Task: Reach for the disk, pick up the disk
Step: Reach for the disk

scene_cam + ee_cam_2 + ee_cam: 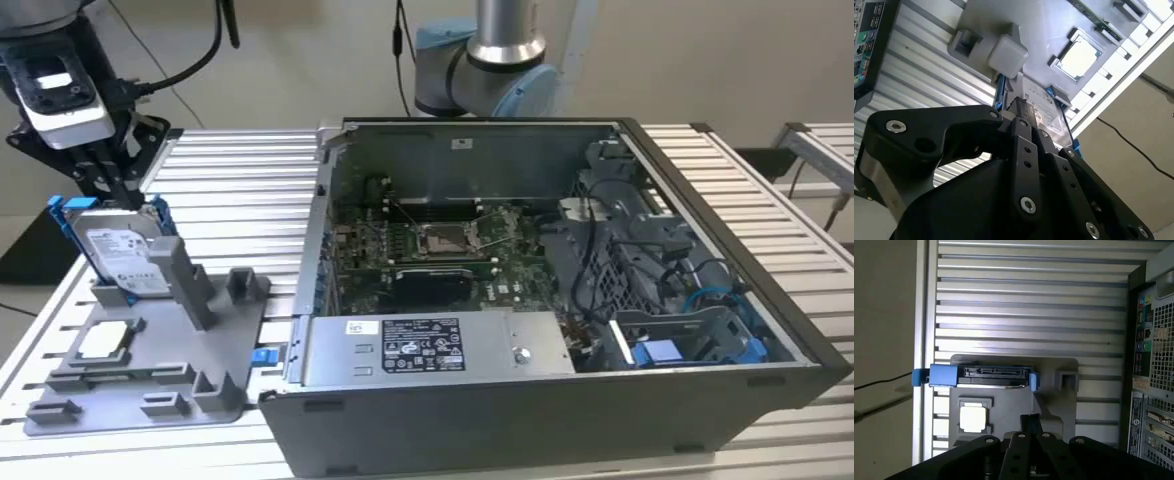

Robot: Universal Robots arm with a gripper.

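Observation:
The disk (123,255) stands on edge in a slot of the grey fixture (160,385) at the exterior view's left, its white label facing out and its blue frame along both sides. My gripper (118,190) hangs just above the disk's top edge, its black fingers drawn together with nothing between them. In the first wrist view the disk (996,376) shows edge-on with its connector side up, a little apart from my gripper (1030,421). In the second wrist view the disk (1046,112) lies just beyond my gripper (1021,107).
A small square chip (107,342) lies on the fixture in front of the disk. An open computer case (534,300) stands to the exterior view's right on the slatted metal table (254,170). A small blue bracket (263,356) sits between fixture and case.

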